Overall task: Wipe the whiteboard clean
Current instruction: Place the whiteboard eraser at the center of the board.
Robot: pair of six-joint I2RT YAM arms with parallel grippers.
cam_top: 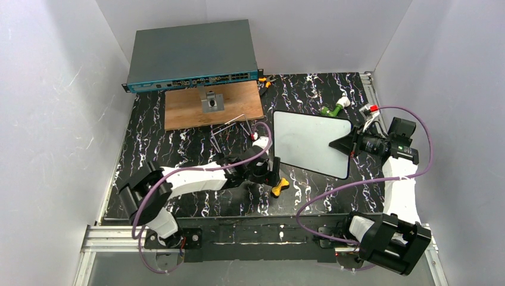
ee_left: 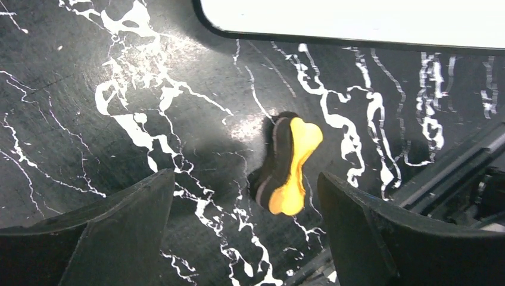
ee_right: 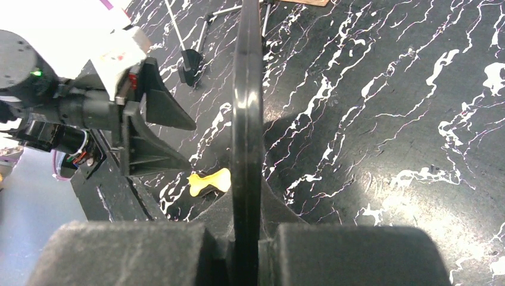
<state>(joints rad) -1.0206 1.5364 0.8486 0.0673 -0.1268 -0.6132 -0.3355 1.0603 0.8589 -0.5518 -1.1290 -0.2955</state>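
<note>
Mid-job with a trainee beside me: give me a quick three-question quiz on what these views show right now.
1. What does the right pincer clamp? A: whiteboard; B: wooden panel; C: network switch.
2. True or false: the left pincer is open, with the eraser lying loose on the table between its fingers.
3. Fill in: in the top view, the eraser lies off the whiteboard's near-____ corner.
Key: 1 A. 2 True. 3 left.
</note>
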